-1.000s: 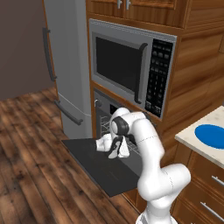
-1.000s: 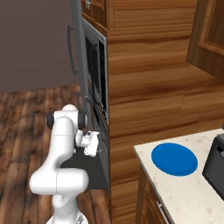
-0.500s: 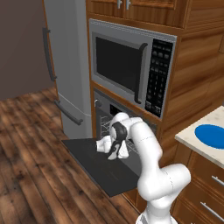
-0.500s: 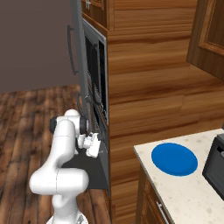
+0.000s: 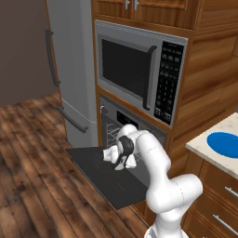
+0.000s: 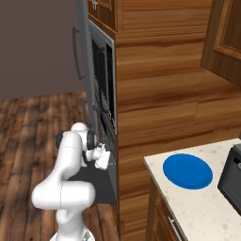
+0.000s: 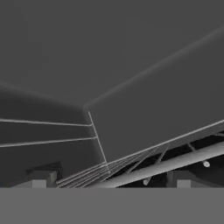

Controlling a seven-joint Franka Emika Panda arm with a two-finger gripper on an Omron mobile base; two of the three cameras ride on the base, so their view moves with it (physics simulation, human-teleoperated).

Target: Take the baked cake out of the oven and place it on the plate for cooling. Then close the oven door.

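From the left base view, the gripper (image 5: 122,163) hung over the dropped oven door (image 5: 100,173), at the oven (image 5: 122,131) mouth. The right base view showed the blue plate (image 6: 187,171) on the counter (image 6: 207,207) beside the oven. In the hand view, the finger tips (image 7: 40,179) stood spread wide and empty above the wire rack (image 7: 148,168); the cake's place could not be made out.

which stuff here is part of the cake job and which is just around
Job:
- built-in grey steel oven with wire rack
- dark grey drop-down oven door, open
- flat round bright blue plate
- gripper, open at the oven mouth

Just around:
- steel microwave
- grey fridge
- wooden cabinets
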